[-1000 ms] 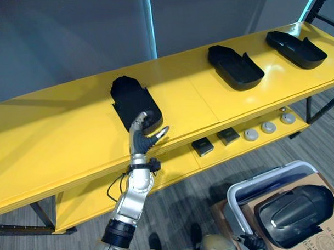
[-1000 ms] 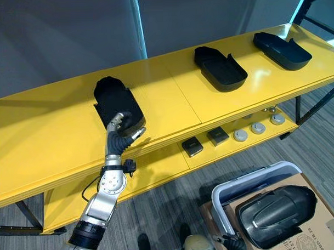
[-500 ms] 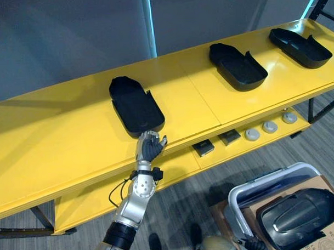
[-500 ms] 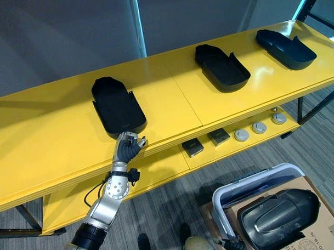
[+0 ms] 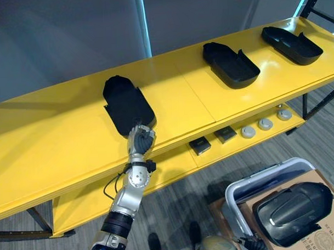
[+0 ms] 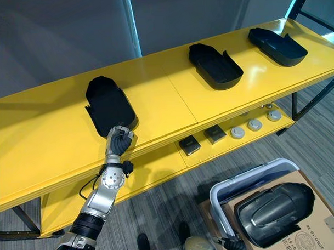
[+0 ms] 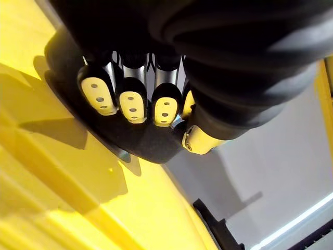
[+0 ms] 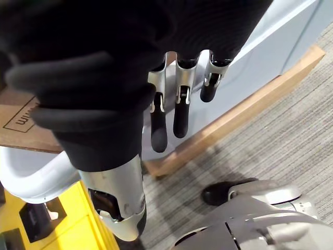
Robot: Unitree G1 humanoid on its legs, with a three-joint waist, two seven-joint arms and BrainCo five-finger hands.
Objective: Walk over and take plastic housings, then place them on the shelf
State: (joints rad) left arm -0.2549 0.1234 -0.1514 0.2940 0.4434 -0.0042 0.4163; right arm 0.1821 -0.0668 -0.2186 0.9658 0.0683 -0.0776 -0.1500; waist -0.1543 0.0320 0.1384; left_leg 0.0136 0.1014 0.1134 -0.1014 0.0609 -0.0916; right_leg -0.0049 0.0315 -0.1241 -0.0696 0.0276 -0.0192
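Knuckles of the left robot hand (image 5: 140,141) sit at the near end of the leftmost housing (image 5: 127,104), with the fingers curled into a fist that grips nothing. Contact looks likely, though I cannot be sure. That housing lies flat on the yellow shelf (image 5: 52,145), its near end close to the front edge. The right robot hand (image 8: 180,112) hangs empty, fingers relaxed. If the fist snags the rim while pulling back, it could drag the housing off the edge.
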